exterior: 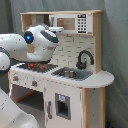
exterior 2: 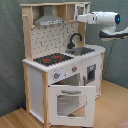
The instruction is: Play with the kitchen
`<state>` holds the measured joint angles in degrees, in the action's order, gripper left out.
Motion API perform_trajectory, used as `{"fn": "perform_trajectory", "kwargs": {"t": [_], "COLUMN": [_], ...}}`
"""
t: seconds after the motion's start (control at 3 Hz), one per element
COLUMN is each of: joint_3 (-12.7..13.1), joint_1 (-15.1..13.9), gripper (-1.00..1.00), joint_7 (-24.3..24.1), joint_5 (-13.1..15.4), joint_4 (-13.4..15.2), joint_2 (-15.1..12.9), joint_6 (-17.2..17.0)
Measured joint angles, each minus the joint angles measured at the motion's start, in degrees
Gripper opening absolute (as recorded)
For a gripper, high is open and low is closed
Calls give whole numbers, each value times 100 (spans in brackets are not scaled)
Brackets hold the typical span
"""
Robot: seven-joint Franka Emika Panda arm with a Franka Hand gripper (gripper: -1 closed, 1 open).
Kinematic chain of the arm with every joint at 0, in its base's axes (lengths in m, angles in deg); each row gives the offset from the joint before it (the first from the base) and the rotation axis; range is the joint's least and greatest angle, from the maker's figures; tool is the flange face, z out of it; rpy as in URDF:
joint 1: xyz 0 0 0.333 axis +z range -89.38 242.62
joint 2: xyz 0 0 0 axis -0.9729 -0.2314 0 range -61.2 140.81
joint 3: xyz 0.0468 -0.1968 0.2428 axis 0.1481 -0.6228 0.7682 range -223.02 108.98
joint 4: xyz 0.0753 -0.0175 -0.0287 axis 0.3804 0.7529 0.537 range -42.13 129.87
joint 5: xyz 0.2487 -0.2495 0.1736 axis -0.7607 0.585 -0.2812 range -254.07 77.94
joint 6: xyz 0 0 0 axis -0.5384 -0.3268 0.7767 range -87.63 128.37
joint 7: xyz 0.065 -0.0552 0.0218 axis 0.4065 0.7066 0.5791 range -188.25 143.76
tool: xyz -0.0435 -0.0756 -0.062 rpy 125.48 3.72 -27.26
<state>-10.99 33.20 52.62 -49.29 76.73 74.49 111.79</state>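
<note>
The tall light-wood and white toy play kitchen [exterior: 65,75] [exterior 2: 60,70] stands on a smooth wooden floor [exterior 2: 112,107] before a grey fabric backdrop [exterior 2: 10,55], filling the middle of both exterior views. Its white rounded worktop [exterior: 102,79] [exterior 2: 47,66] carries a flat black stovetop with red burner rings [exterior: 35,66] [exterior 2: 52,59] and a recessed grey metal-look sink [exterior: 70,73] [exterior 2: 82,50]. A curved black faucet [exterior: 84,57] [exterior 2: 75,39] rises at the sink's far edge, against a white back panel printed with a brick pattern [exterior: 70,47] [exterior 2: 50,37].

In the second exterior view a sloped grey hood [exterior 2: 48,20] hangs under the top shelf above the stovetop. In the first exterior view a white microwave-style panel with a dark keypad [exterior: 75,22] sits in the upper cabinet.

Small round knobs [exterior 2: 65,73] line the white front below the stovetop. The white windowed oven door [exterior 2: 67,102] hangs open, hinged at its left edge and swung outward. A narrow cupboard door with a dark window and a handle [exterior: 61,105] [exterior 2: 91,72] lies below the sink.

The glossy white robot arm [exterior: 30,45] [exterior 2: 102,19], with rounded joints and a blue light, reaches to the upper cabinet. Its tool [exterior 2: 80,18] is near the upper cabinet's right end in the second exterior view; whether its fingers are wide or narrow cannot be told.
</note>
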Motion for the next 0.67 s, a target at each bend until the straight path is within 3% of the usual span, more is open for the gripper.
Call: {"fn": "perform_trajectory", "kwargs": {"t": [0.33,0.67], "joint_3": [0,-239], "joint_1": [1,132], "gripper": [100,100], "joint_7": [18,310], "joint_5": [0,0], "joint_4": [-1,-26], "joint_2": [0,302], "joint_6": [-1,-153]}}
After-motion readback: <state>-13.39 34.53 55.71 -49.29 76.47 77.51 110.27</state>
